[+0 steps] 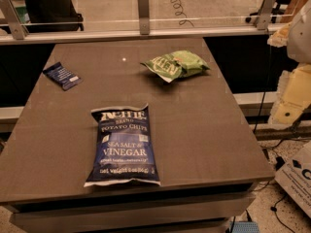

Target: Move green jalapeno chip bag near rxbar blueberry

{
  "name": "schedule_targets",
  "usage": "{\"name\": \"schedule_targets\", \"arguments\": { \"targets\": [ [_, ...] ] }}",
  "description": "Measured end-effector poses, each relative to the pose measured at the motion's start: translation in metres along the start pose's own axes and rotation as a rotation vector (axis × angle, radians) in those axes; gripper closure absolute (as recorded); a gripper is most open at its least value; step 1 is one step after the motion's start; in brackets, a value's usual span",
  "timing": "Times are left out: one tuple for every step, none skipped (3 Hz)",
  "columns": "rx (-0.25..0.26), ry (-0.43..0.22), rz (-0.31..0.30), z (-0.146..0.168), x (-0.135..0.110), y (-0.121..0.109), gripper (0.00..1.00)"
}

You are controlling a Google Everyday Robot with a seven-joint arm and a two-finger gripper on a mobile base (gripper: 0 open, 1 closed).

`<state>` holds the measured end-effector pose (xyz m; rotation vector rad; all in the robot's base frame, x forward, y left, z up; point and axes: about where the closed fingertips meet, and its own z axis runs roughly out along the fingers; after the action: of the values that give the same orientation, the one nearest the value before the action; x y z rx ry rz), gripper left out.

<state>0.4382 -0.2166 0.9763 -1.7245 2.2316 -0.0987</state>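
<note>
On the table (pixel 204 130), the green jalapeno chip bag (pixel 177 64) is laid well apart from the rxbar blueberry (pixel 62 75). The gripper (pixel 291 101) is seen beyond the right edge, and its state cannot be told.

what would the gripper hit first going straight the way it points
The pale gripper at the right edge seems to point down beside the grey table; probably the floor first, depth unclear.

Dark grey-brown desk (pixel 204 125) on a pale base, small glare spot (pixel 124 59) near its far edge. Behind it, a low glass panel (pixel 97 11) with metal posts (pixel 143 11). Beyond the glass, a black chair (pixel 51 6) and coiled cable (pixel 176 4) on smooth floor. Lower right: speckled floor (pixel 265 220), black cords (pixel 278 208), white printed box (pixel 297 178). Warm dim light.
</note>
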Motion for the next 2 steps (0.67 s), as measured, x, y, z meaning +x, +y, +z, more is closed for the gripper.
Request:
{"name": "schedule_targets", "arguments": {
  "targets": [
    [0.0, 0.0, 0.0, 0.0, 0.0, 0.0, 0.0],
    [0.019, -0.047, -0.024, 0.015, -0.007, -0.02, 0.0]
  ]
}}
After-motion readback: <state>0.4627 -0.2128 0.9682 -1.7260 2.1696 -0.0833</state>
